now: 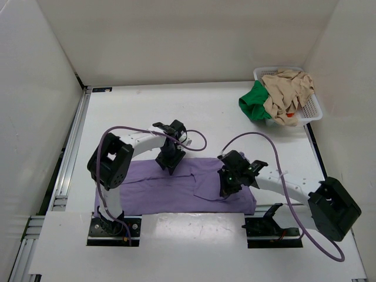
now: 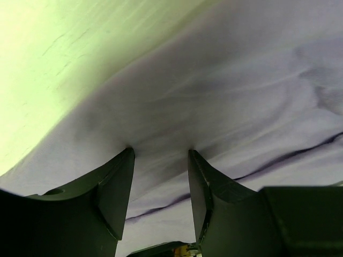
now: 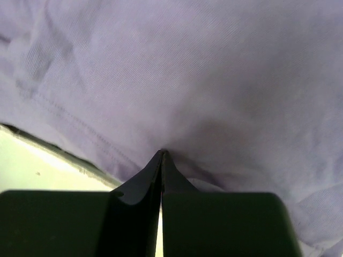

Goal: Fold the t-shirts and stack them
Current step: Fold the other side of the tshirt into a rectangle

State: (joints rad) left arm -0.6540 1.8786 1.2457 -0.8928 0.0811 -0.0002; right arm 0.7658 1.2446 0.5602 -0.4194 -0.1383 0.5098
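White tabletop (image 1: 194,111), and the lavender t-shirt (image 1: 147,191) lies spread along its near edge. Far right, the basket (image 1: 311,108) holds the tan t-shirt (image 1: 288,91), with the green t-shirt (image 1: 254,104) spilling over its side. Left fingers (image 2: 115,184) parted, tips on the lavender; right fingers (image 3: 144,182) closed, tips against it.

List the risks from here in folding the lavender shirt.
1. The right gripper looks shut on only a small pucker of the lavender t-shirt, which may slip free on lifting.
2. The left gripper is open, with its tips pressing the cloth near its far edge. Closing there may catch just one layer and skew the fold.
3. Creases across the shirt's middle could get folded in.
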